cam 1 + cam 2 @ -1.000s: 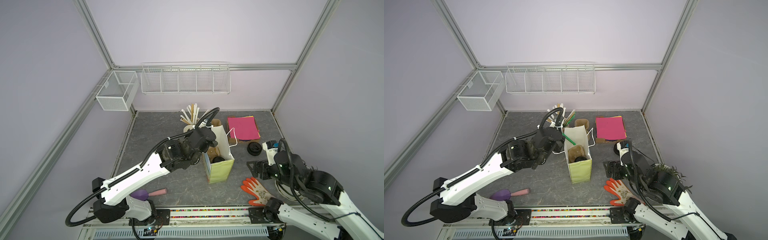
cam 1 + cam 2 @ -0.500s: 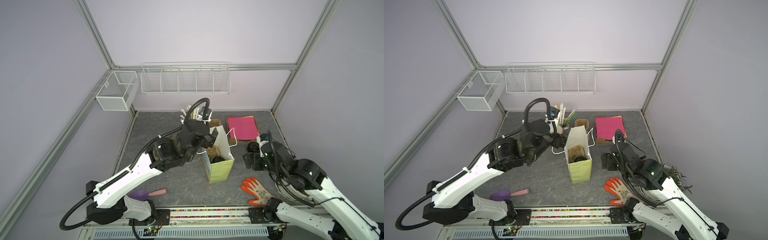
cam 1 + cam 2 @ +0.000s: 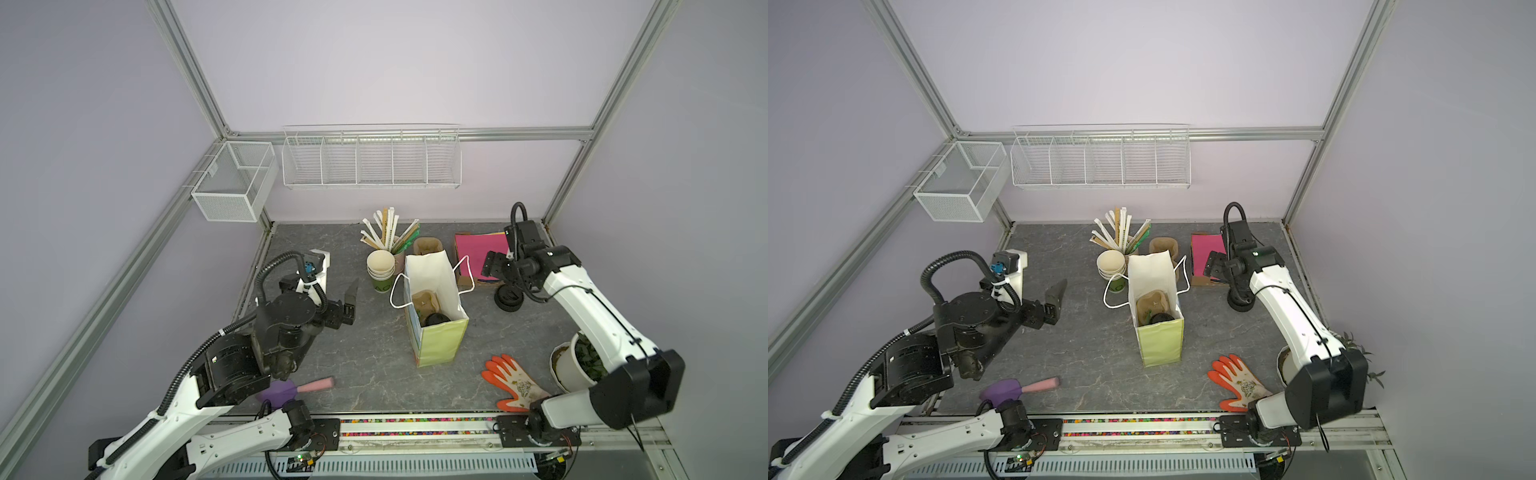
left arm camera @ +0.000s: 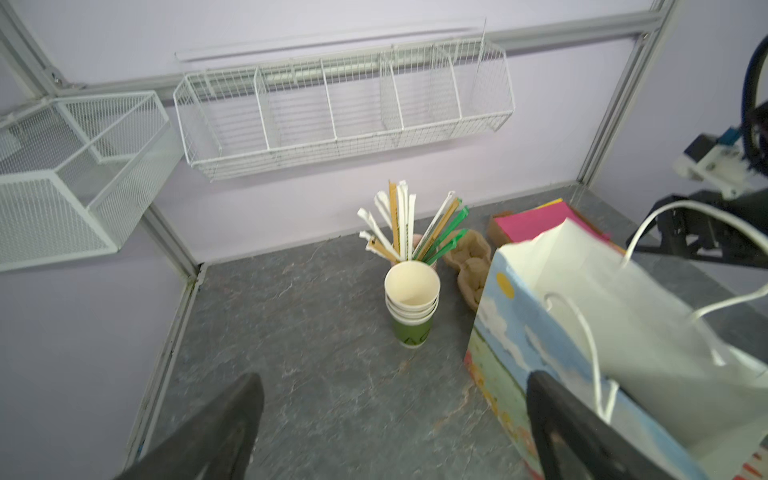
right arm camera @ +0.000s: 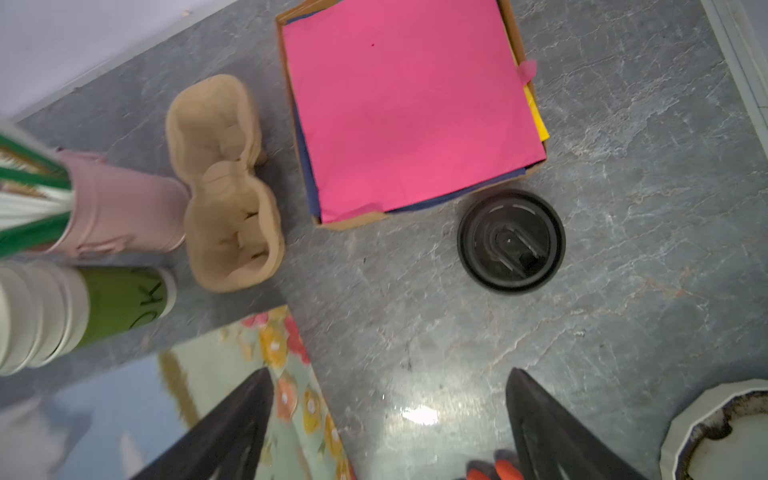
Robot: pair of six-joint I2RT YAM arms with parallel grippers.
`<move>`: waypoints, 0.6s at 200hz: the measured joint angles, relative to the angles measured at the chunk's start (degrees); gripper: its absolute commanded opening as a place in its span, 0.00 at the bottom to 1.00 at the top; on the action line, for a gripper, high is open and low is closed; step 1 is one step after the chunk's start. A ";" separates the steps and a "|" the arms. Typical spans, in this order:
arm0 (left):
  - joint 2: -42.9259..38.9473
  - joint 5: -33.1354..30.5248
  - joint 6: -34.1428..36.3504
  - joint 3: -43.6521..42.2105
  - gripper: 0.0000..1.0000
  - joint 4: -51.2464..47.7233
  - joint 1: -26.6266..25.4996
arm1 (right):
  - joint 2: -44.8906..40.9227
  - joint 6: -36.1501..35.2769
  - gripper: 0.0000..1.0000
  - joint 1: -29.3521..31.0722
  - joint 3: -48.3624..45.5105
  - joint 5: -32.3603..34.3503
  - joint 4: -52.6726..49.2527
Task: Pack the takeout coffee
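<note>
Coffee (image 5: 511, 241) sits in its carrier, already in the paper bag. Right end effector (image 5: 388, 374) hovers spread near the pink paper, probably heading for it; left end effector (image 4: 395, 378) spread, empty.

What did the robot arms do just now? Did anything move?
The left tool opened and pulled back left, away from the paper bag, empty. The right tool, open, moved back toward the pink paper on the table. The green straw the left tool held was let go into the bag; bag, cups and the rest stayed put.
</note>
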 measured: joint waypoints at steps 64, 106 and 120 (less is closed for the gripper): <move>-14.01 -5.92 -1.90 -19.26 0.99 1.31 0.11 | 27.61 -1.09 0.98 -2.95 17.77 1.64 1.25; -18.29 -8.09 -2.51 -20.98 0.99 4.44 0.39 | 40.13 -1.86 0.96 -2.95 27.30 3.15 -1.05; -18.82 -8.28 -2.49 -21.75 0.99 5.14 0.39 | 42.93 -2.16 0.91 -2.95 29.64 3.67 -1.68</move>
